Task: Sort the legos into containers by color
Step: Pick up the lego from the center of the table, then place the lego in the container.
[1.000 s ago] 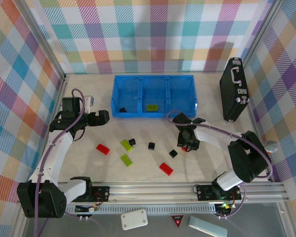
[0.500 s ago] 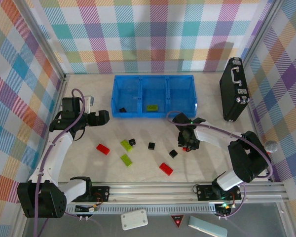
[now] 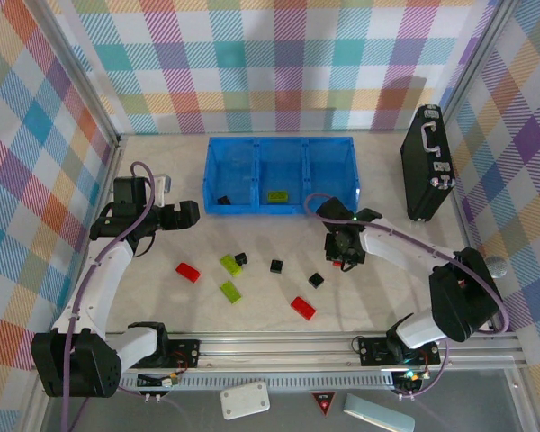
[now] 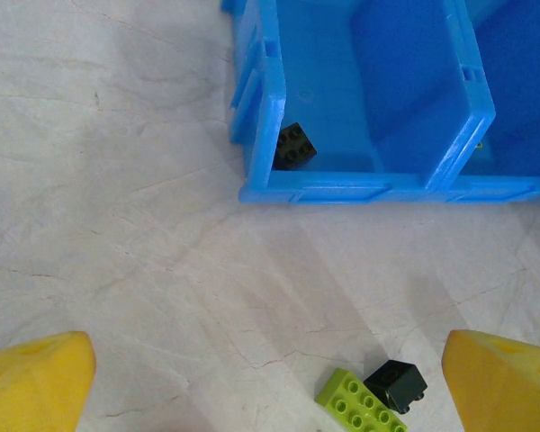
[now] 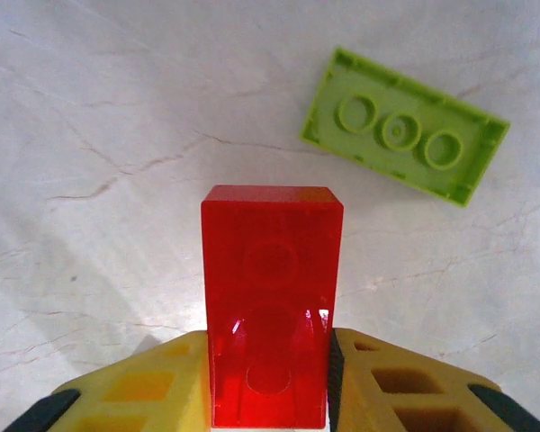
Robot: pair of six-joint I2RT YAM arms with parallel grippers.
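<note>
Two legos lying in blue bin (image 3: 280, 211): black brick (image 3: 223, 200) in left compartment, lime-green brick (image 3: 276, 195) in middle one. Sorting judged barely under way: eight loose bricks (image 3: 276, 265), red, green, black, waiting on worktop (image 3: 369, 306) in front of bin. Right hand (image 3: 346, 258) hovering just before bin's right compartment, gripping red brick (image 5: 272, 288) upright between yellow fingers (image 5: 153, 387). Left hand (image 3: 187, 214) hanging beside bin's left end, spread wide, carrying nothing.

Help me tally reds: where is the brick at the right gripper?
Right wrist view: the red brick sits in the right gripper, a green brick beyond.
</note>
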